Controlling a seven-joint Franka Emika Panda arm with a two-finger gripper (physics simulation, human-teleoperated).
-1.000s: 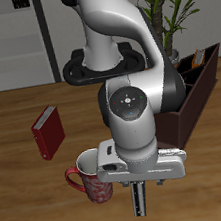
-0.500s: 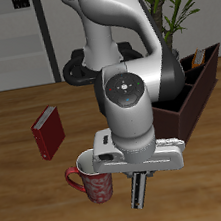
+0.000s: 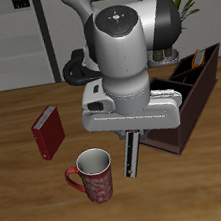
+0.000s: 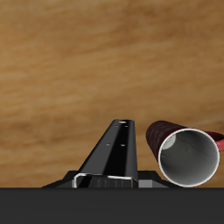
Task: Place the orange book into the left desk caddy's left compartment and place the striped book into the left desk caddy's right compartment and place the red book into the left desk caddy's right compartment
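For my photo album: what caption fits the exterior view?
Gripper holds a thin grey striped book above the table, beside a red patterned mug.

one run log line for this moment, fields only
gripper: shut on striped book, raised | red book: on table | mug: beside gripper | left desk caddy: behind arm

You get even, soft simulator lighting from above, with no cast shadows under the mug [image 3: 93,175] and arm on the worktop [image 3: 25,197], no glare, coarse low-resolution renders, and sharp focus in both views.
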